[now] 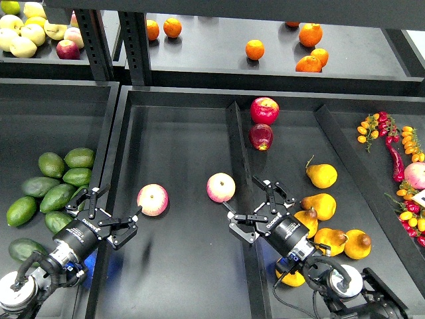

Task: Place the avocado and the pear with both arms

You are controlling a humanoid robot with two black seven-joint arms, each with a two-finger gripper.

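Several dark green avocados (58, 197) lie in a pile in the left bin. Several orange-yellow pears (321, 175) lie in the right compartment. My left gripper (119, 211) is open and empty, between the avocado pile and a pink-yellow apple (153, 199), touching neither. My right gripper (251, 203) is open and empty over the divider (234, 133), just below and right of a second apple (220, 187), with the pears to its right. One pear (289, 275) is partly hidden under my right arm.
Two red apples (264, 110) lie at the back of the right compartment. Oranges (309, 63) sit on the back shelf, pale apples (26, 36) at the back left. Red chillies and small tomatoes (392, 143) lie far right. A shelf post (89, 40) stands back left.
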